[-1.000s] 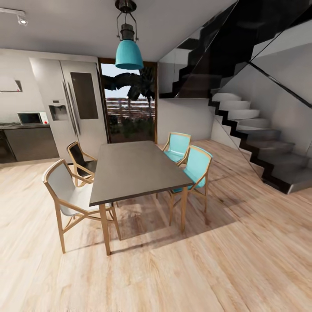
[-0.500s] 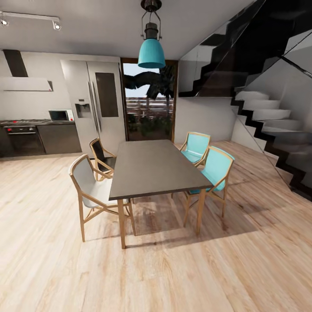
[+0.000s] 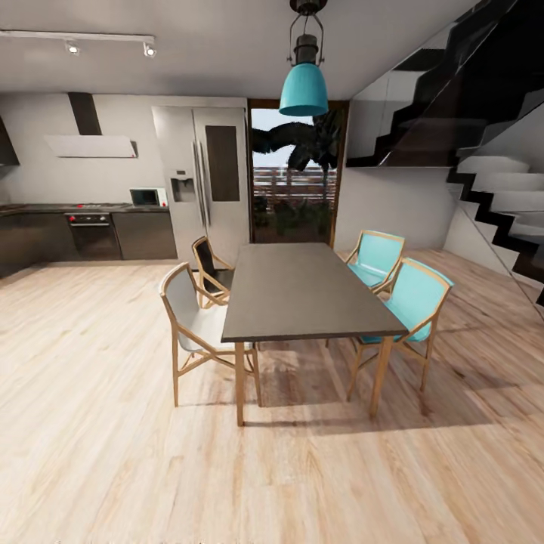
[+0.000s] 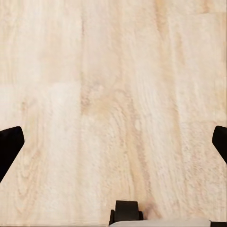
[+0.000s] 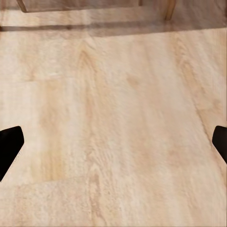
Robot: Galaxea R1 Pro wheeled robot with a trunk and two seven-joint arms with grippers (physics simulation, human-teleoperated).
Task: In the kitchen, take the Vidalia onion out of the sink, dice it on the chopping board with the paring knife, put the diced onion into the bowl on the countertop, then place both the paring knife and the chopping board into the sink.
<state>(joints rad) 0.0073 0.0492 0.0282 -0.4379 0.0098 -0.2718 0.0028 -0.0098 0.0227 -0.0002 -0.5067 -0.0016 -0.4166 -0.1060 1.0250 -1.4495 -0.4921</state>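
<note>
At the far left of the head view the kitchen sits against the back wall, well ahead of both claws: a dark worktop runs over dark lower cabinets, with a built-in oven below a cooktop, a pale range hood above, and a small microwave beside the tall steel refrigerator. The sink, onion, board, knife and bowl cannot be made out from here; I judge they lie further along that worktop, so the task proper is not yet begun and the robot is in transit. Moving right, a dining table with a grey top stands on the pale wood floor, a white chair and a black one on its near-left side, two turquoise chairs on the other, a turquoise pendant lamp overhead, and a staircase at the far right. The left claw hangs open over bare floorboards, its dark fingertips spread wide with nothing between; the right claw is likewise released, empty, over floor with the table's legs and shadow just ahead. Arms carried low and empty like this suit travelling rather than reaching.
</note>
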